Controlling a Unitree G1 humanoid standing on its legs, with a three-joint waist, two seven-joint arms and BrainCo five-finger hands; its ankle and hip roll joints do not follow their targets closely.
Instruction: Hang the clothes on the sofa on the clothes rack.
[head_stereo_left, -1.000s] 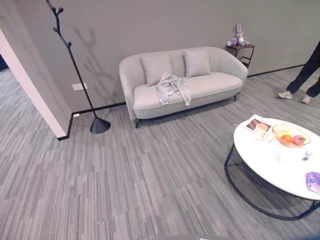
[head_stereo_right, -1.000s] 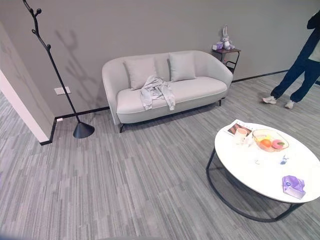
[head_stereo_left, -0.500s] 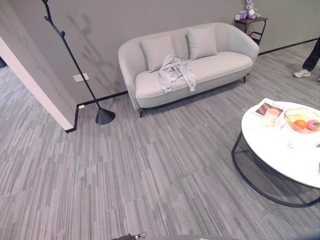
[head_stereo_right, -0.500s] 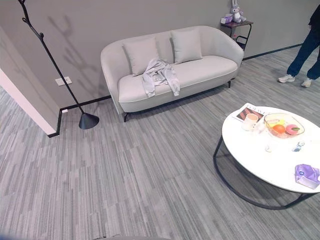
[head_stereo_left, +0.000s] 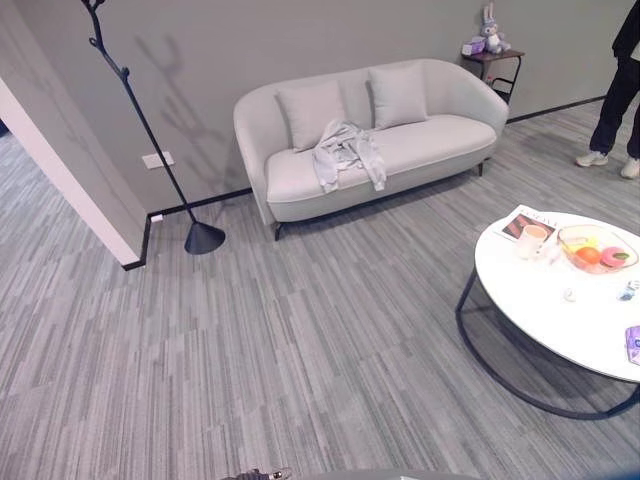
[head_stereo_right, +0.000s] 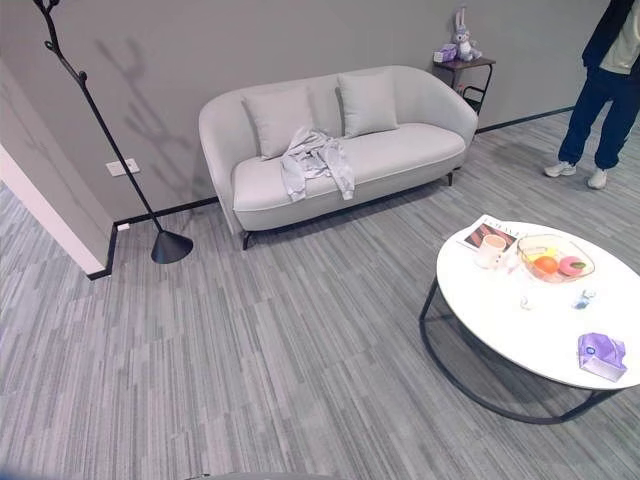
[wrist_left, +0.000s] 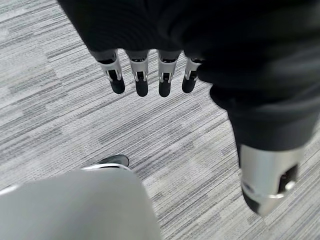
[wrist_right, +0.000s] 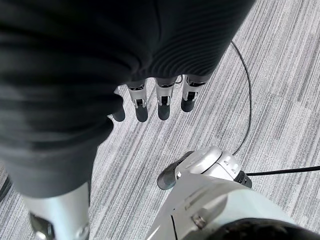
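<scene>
The light grey garment (head_stereo_left: 347, 152) is seen crumpled on the seat of the sofa (head_stereo_left: 440, 140), in front of the left cushion, one sleeve draped over the front edge. The black clothes rack (head_stereo_left: 150, 130) is stood to the sofa's left by the wall, well apart from the garment. Nothing is held: the left hand (wrist_left: 210, 45) is hung over the floor with fingers (wrist_left: 141, 80) straight and relaxed, the right hand (wrist_right: 100, 60) likewise, fingers (wrist_right: 163, 102) loose and empty.

Risks, as judged: the sofa is well away across open floor, so a walk is needed first. The round white desk (head_stereo_left: 530, 305) with a fruit bowl (head_stereo_left: 597, 247) and cup (head_stereo_left: 532, 240) could be clipped if the approach is steered right. A person (head_stereo_right: 610, 90) is stood near the sofa's right end. The slim rack could be tipped by a careless hang, and the limp cloth could slip off.
</scene>
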